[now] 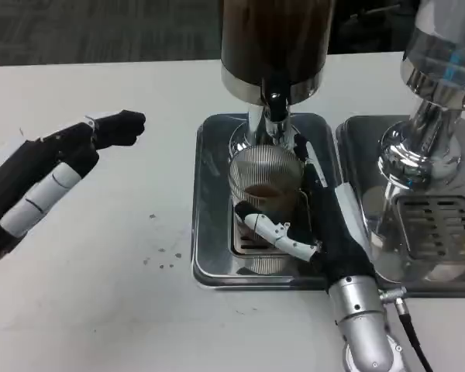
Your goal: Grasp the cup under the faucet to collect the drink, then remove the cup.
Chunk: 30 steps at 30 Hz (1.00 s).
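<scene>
- A clear ribbed cup [265, 186] stands upright on the steel drip tray [209, 232], right below the black faucet [276, 108] of the drink dispenser [275, 46].
- The cup holds a shallow layer of brown drink, low against its walls.
- The dispenser's tank is dark brown behind its wall, with a chrome band at its base; how full it is cannot be read.
- The right hand [314, 221] is closing around the cup: a white finger [283, 232] crosses the near face of the cup low down, and black fingers run up along its right side toward the faucet.
- The right silver forearm [360, 325] rises from the picture's lower edge, with a thin cable beside the wrist.
- The left hand [54, 174] hovers over the white table [101, 310] at the left, well apart from the tray, palm side turned up, holding nothing; its fingers stretch toward the upper right, the tips seeming a little curled, though the angle makes that hard to judge.
- A second dispenser [430, 116], chrome with a clear body, stands to the right on its own tray with a slotted grille [442, 225].
- A few small dark specks [161, 260] lie on the table left of the drip tray.
- No lettering or brand mark can be made out.
</scene>
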Available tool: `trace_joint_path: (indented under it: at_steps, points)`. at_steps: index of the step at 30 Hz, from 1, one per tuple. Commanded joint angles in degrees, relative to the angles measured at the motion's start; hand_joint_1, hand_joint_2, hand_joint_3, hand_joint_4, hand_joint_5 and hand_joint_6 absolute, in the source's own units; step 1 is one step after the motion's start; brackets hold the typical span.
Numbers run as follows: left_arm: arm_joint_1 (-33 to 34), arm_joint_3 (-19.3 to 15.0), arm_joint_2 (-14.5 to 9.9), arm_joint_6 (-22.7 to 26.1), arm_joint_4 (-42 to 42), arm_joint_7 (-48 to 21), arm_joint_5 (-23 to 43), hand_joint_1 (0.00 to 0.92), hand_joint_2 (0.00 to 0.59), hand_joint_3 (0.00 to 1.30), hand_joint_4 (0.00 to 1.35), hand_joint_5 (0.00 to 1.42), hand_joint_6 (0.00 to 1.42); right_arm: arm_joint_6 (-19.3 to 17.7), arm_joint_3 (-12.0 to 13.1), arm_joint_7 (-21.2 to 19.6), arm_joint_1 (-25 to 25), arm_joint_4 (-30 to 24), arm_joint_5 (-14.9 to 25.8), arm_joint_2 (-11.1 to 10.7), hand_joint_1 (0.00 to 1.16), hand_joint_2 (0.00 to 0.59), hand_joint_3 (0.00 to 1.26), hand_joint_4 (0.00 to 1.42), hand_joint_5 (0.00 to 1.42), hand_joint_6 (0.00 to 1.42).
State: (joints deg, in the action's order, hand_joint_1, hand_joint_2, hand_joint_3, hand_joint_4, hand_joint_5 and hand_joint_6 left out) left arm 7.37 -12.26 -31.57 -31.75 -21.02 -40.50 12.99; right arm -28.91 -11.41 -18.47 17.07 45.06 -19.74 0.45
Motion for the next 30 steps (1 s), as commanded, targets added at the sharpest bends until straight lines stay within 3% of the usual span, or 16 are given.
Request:
trace_joint_path:
  at_steps: [1, 21, 30]
  points:
    - [0.28, 0.32, -0.89, 0.45, -0.63, -0.83, 0.00, 0.000, 0.166, 0.26, 0.22, 0.19, 0.10, 1.53, -0.89, -0.97, -0.30, 1.07, -1.16, 0.53, 0.72, 0.186, 0.07, 0.13, 0.23, 0.25]
    - [0.34, -0.07, -1.05, 0.60, -1.64, -0.88, 0.18, 0.000, 0.168, 0.27, 0.26, 0.22, 0.12, 4.98, -2.45, -4.90, -0.43, 1.06, -3.11, 1.00, 0.83, 0.183, 0.31, 0.45, 0.68, 0.93]
    - [0.20, -0.07, -0.99, 0.67, -1.67, -0.88, 0.25, 0.000, 0.164, 0.27, 0.26, 0.22, 0.13, 3.23, -2.92, -13.44, -2.32, -0.20, -6.16, 1.26, 0.88, 0.203, 0.49, 0.64, 0.89, 1.18]
